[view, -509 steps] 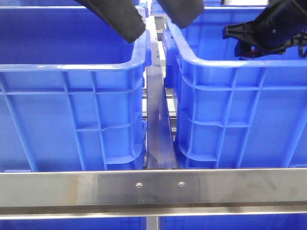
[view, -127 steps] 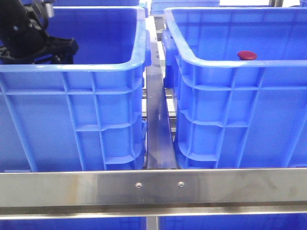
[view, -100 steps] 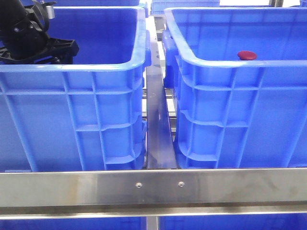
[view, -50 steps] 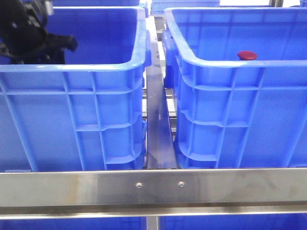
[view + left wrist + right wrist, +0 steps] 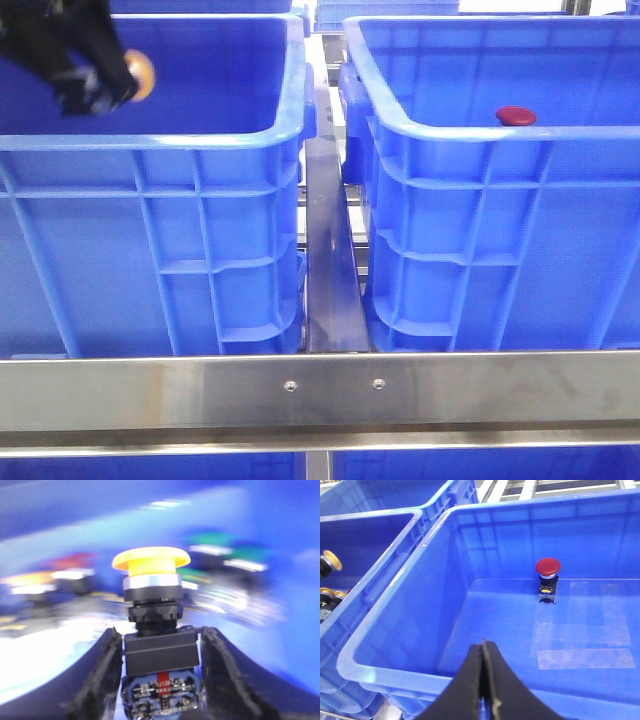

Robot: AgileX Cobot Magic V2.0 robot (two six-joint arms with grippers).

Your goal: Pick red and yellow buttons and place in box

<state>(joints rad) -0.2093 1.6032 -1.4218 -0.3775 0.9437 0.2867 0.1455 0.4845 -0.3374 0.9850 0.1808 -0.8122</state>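
yellow button (image 5: 151, 566) clamped between left gripper (image 5: 159, 672) fingers.

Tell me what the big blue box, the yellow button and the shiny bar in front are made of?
The blue box looks like molded plastic: ribbed walls, thick rolled rim, a soft sheen. The yellow button, held by the left gripper, seems to have a glossy plastic cap, a silvery ring that may be metal, and a black body, probably plastic. The shiny bar looks like brushed steel, grey and screwed down.
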